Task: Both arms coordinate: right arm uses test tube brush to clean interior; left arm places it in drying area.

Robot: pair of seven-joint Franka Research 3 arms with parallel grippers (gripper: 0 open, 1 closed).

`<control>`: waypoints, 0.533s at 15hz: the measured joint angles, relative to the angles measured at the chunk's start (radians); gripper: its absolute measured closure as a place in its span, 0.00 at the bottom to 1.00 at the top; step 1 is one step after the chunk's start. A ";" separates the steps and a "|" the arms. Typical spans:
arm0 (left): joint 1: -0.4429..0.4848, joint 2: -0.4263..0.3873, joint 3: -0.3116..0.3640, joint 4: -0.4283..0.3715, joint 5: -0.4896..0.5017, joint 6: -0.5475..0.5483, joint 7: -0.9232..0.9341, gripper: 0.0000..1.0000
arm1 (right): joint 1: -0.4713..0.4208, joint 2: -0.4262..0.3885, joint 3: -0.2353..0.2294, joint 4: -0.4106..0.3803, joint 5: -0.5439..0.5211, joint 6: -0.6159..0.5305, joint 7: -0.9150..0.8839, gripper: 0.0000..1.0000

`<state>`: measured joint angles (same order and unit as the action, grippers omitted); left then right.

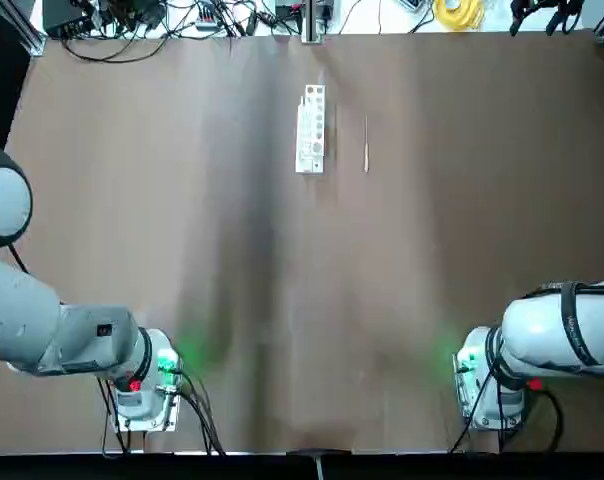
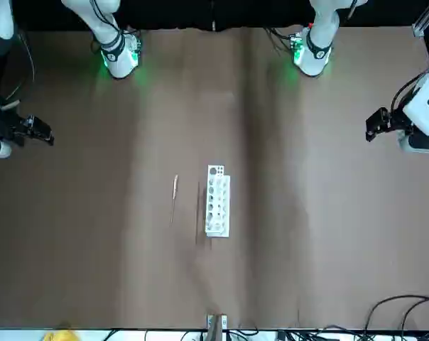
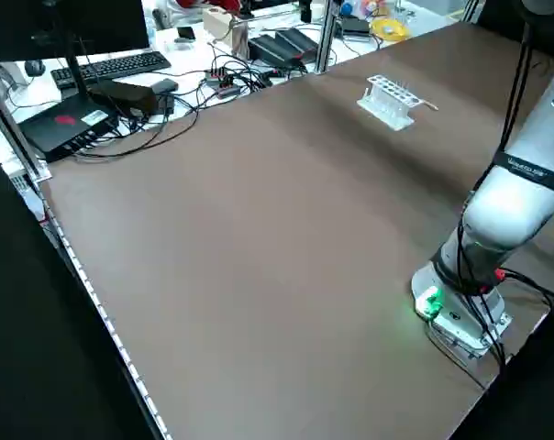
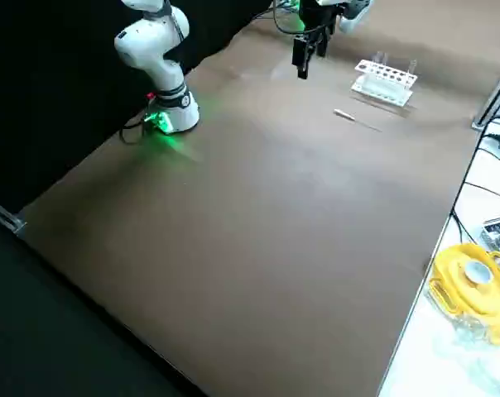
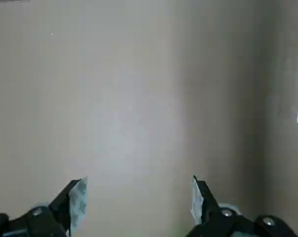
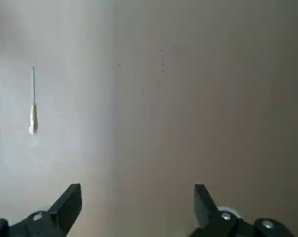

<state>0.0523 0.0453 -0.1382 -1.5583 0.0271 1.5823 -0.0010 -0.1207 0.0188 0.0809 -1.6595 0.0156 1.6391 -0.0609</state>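
While both claws hung spread and empty at the tabletop's (image 1: 132,250) sides, the test tube brush (image 1: 366,145) lay just beside the drying rack (image 1: 311,130), handy for the right claw (image 2: 31,130); left claw (image 2: 379,124) waited.

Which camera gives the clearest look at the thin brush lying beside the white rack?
The right wrist view: the brush lies whole on bare table, its thicker end distinct from its thin stem. The top and front views show only a faint pale line beside the rack. The right side view shows it small; the left side view barely.
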 joint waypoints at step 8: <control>0.000 0.002 -0.001 -0.013 0.000 0.000 0.002 0.00 | -0.012 0.001 -0.001 0.000 0.000 0.000 0.000 0.00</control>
<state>0.0524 0.0468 -0.1389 -1.5717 0.0270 1.5822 0.0008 -0.1327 0.0196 0.0799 -1.6594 0.0156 1.6392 -0.0609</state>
